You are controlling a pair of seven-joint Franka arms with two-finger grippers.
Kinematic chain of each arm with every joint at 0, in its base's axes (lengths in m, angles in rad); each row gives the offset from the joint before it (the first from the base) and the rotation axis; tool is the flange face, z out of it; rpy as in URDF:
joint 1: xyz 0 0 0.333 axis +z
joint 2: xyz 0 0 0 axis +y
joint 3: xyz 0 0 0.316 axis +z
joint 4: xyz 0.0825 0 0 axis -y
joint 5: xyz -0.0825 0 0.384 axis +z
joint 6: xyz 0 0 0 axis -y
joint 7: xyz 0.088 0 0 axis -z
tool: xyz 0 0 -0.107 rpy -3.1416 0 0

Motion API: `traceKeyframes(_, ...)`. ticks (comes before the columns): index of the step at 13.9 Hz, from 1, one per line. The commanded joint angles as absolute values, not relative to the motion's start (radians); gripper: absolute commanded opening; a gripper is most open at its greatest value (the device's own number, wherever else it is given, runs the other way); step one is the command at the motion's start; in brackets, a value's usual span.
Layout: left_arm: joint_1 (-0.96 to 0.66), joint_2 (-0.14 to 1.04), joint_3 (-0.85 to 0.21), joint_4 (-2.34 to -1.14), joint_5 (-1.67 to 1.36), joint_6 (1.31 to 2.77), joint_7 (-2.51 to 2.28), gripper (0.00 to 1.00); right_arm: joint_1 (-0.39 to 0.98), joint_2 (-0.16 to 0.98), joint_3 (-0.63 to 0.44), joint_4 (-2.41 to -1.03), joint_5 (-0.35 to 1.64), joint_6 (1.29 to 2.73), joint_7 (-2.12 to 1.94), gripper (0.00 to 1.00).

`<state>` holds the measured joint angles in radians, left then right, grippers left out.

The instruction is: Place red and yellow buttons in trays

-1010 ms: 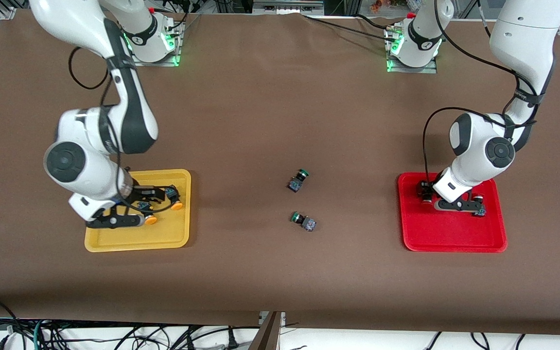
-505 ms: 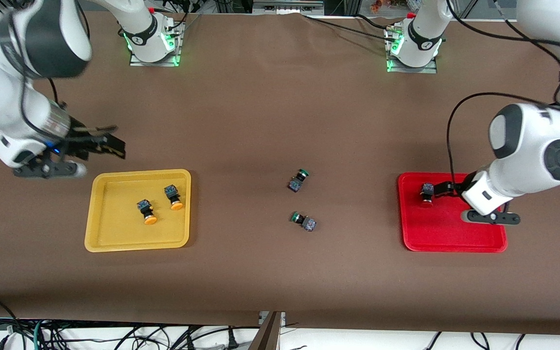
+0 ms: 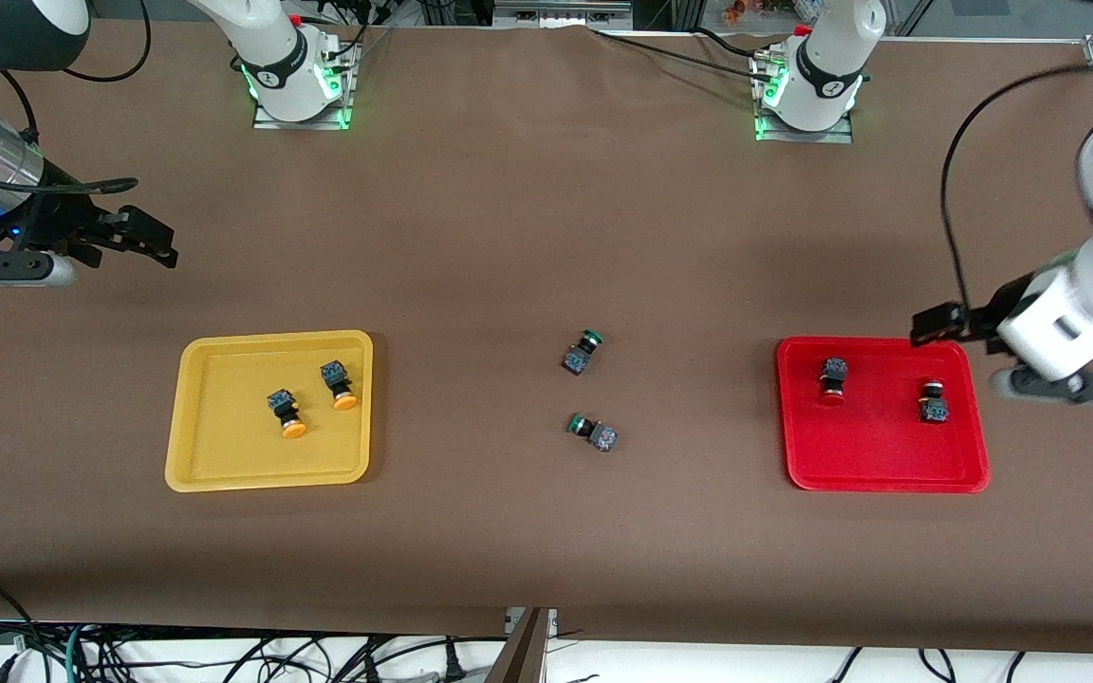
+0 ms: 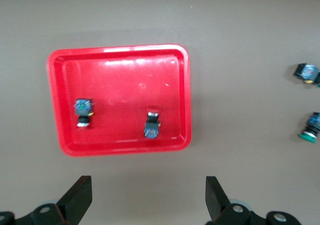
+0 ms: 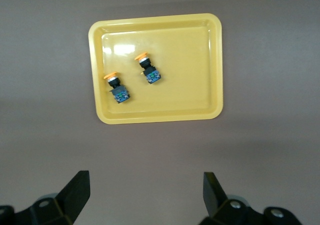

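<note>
The yellow tray (image 3: 233, 446) holds two yellow buttons (image 3: 286, 415) (image 3: 338, 384) lying on their sides. The red tray (image 3: 879, 451) holds two red buttons (image 3: 832, 377) (image 3: 933, 401). My right gripper (image 3: 156, 242) is open and empty, raised over bare table at the right arm's end, clear of the yellow tray. My left gripper (image 3: 935, 327) is open and empty, raised over the red tray's corner. The left wrist view shows the red tray (image 4: 125, 85), its buttons (image 4: 83, 113) (image 4: 152, 125) and my open left gripper (image 4: 148, 205). The right wrist view shows the yellow tray (image 5: 185, 75), its buttons (image 5: 116, 87) (image 5: 149, 70) and my open right gripper (image 5: 145, 195).
Two green-capped switches (image 3: 582, 352) (image 3: 592, 432) lie on the brown table between the trays; they also show in the left wrist view (image 4: 306, 72) (image 4: 312, 126). The arm bases (image 3: 298, 76) (image 3: 807, 85) stand along the table's edge farthest from the front camera.
Both grippers have let go of their buttons in the trays, risen, and drawn outward away from the trays. The second red button, hidden before, now shows in the red tray.
</note>
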<state>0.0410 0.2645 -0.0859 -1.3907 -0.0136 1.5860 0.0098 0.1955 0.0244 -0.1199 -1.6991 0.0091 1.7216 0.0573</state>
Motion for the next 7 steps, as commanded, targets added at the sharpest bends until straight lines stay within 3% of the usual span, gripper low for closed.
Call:
traceKeyframes(1, 0.014, 0.172, -0.061, -1.419, 0.014, 1.511, 0.008, 1.00, 0.178, 0.020, -0.097, -1.692, -0.029, 1.723, 0.014, 1.00)
traceKeyframes(7, 0.003, 0.094, -0.035, -1.476, -0.028, 1.428, -0.089, 1.00, 0.183, 0.026, -0.094, -1.645, -0.031, 1.709, 0.023, 1.00)
